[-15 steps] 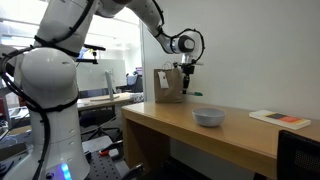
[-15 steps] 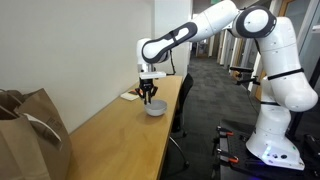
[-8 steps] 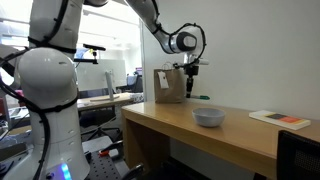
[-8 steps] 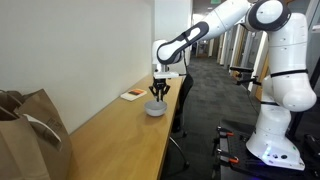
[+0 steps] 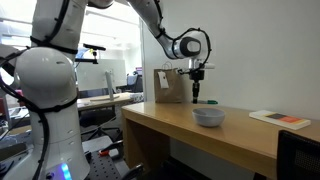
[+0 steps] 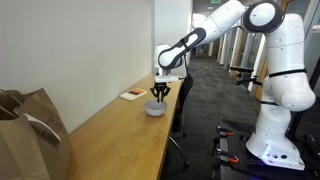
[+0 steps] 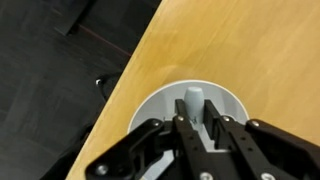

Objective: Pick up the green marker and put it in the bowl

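Observation:
The white-grey bowl [image 5: 208,117] stands on the wooden table in both exterior views [image 6: 155,109]. My gripper [image 5: 196,86] hangs just above it, at its side nearer the paper bag, pointing down. It is shut on the green marker [image 5: 196,97], a thin dark stick held upright. In the wrist view the gripper [image 7: 196,124] clamps the marker [image 7: 192,100], whose pale blunt end sticks out over the inside of the bowl [image 7: 150,104]. In an exterior view the gripper [image 6: 158,94] is right over the bowl; the marker is too small to make out there.
A brown paper bag [image 5: 168,86] with handles stands at one end of the table [image 6: 30,125]. A flat white and red notepad [image 5: 280,119] lies beyond the bowl [image 6: 131,95]. The table's front edge [image 7: 120,90] runs close beside the bowl. A dark chair [image 6: 184,100] stands by the table.
My gripper has moved a short way along the table with the marker, and is above the bowl. The bowl has not moved.

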